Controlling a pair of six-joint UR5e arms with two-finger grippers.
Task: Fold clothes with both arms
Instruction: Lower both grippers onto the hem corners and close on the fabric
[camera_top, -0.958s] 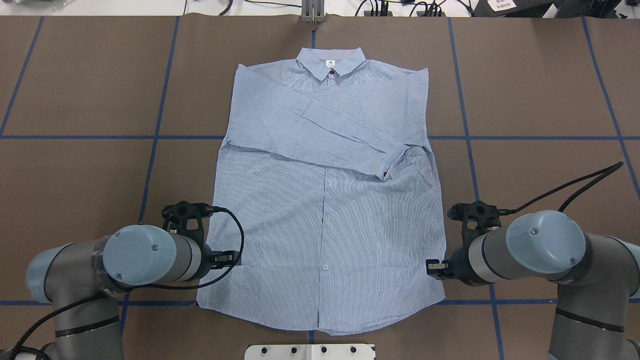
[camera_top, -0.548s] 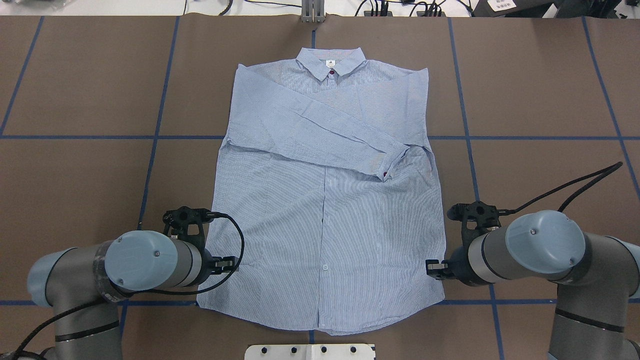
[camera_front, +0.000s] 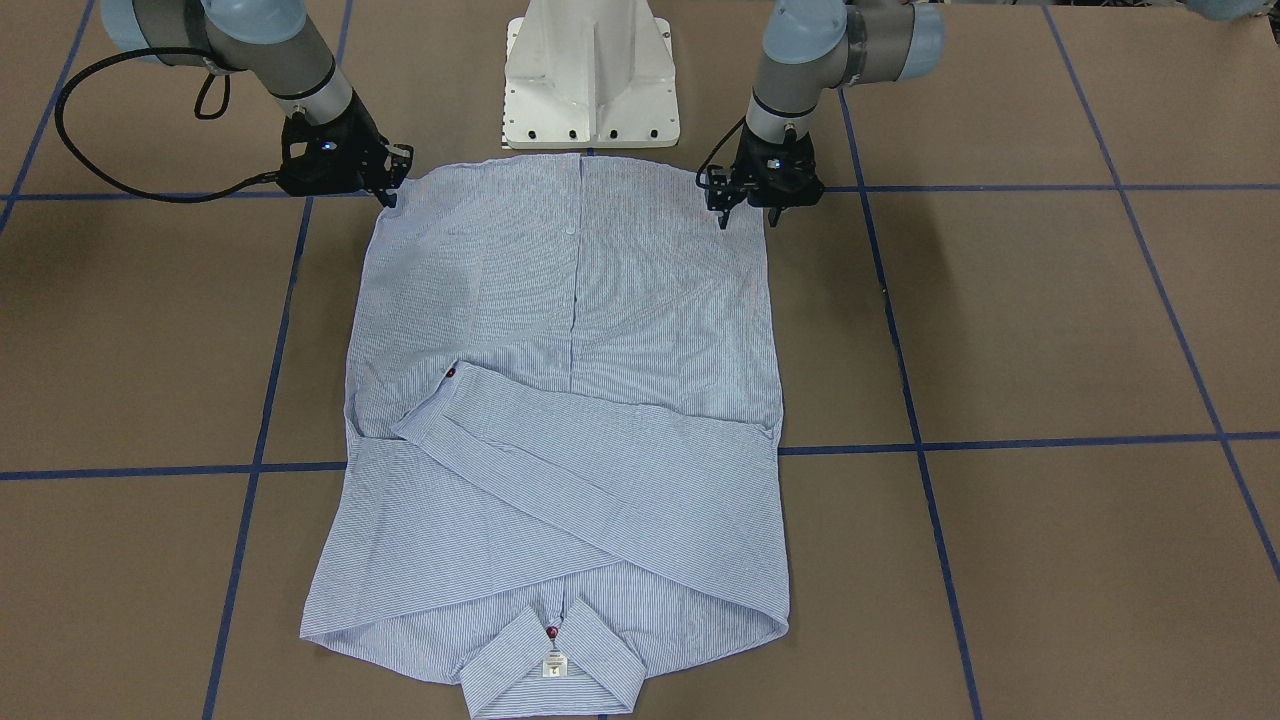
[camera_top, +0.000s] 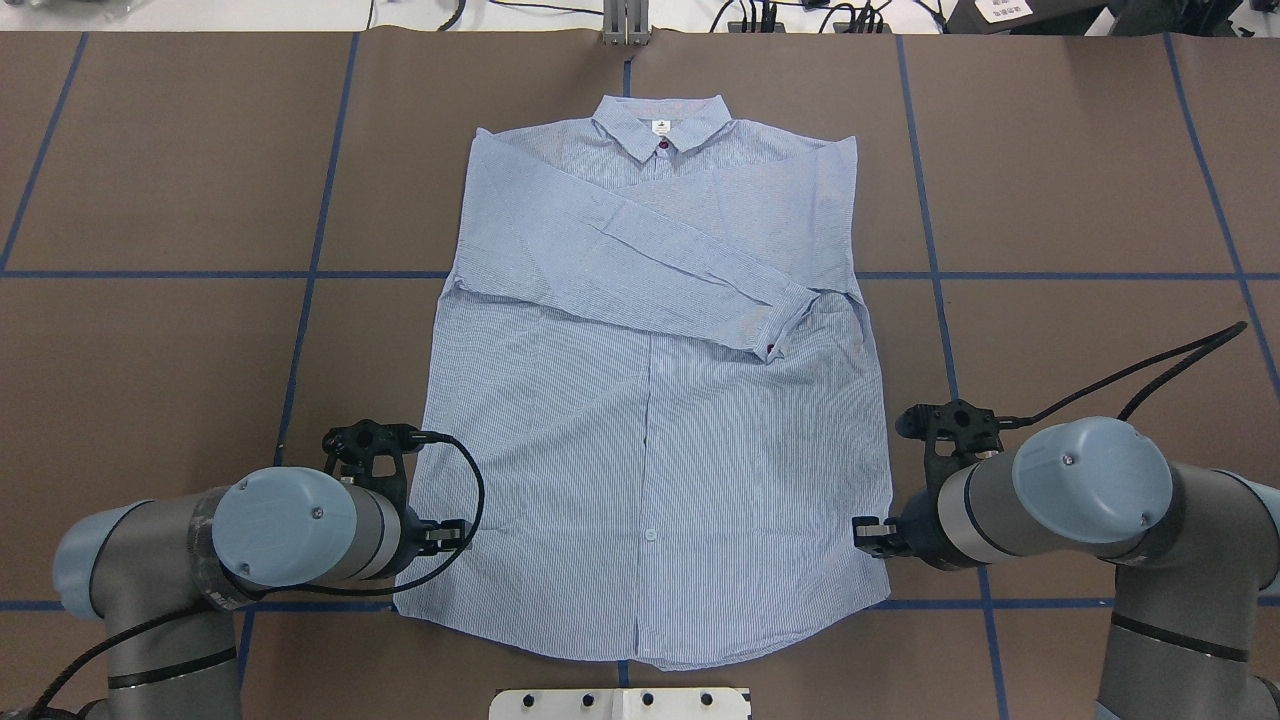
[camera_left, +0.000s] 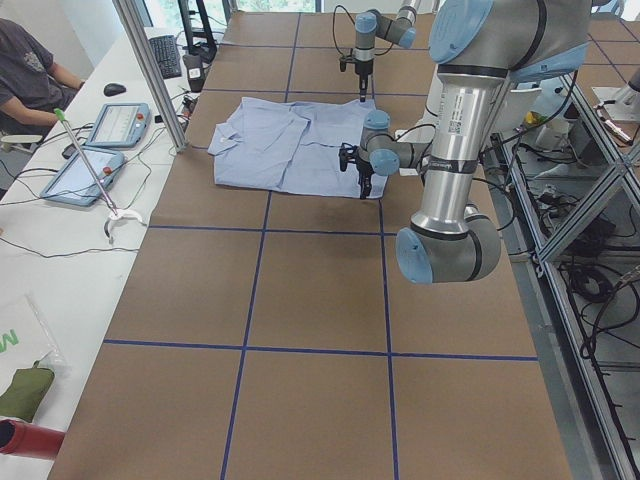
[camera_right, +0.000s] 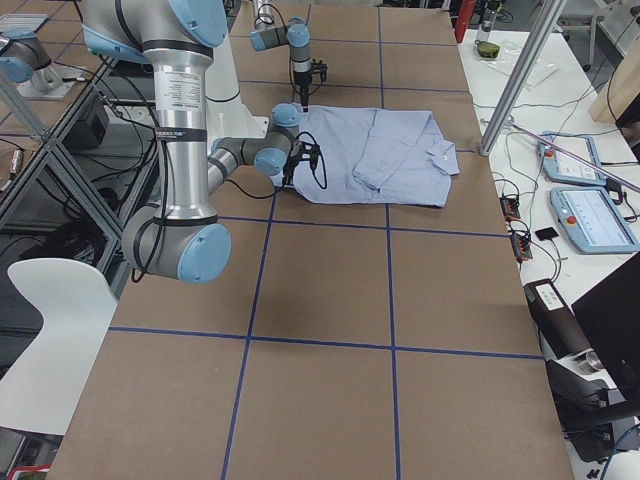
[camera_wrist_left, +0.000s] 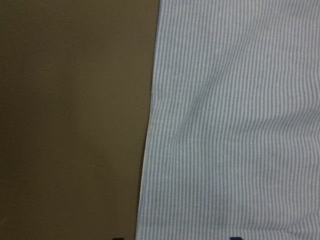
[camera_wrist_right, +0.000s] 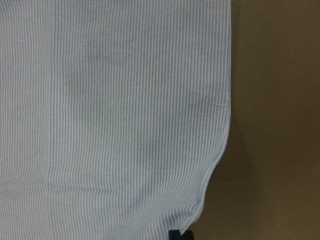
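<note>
Left arm (camera_top: 280, 525) and right arm (camera_top: 1080, 490) flank the flat shirt (camera_top: 650, 450)

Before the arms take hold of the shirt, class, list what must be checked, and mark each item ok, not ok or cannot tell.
1. Shirt lies flat, front up: ok.
2. Sleeves folded in across the chest: ok.
3. Left gripper at the shirt's side edge near the hem, jaws open: ok.
4. Right gripper at the opposite edge near the hem: ok.
5. Right gripper's jaws open: cannot tell.
6. Cloth gripped on both sides: not ok; the left gripper is open.
</note>
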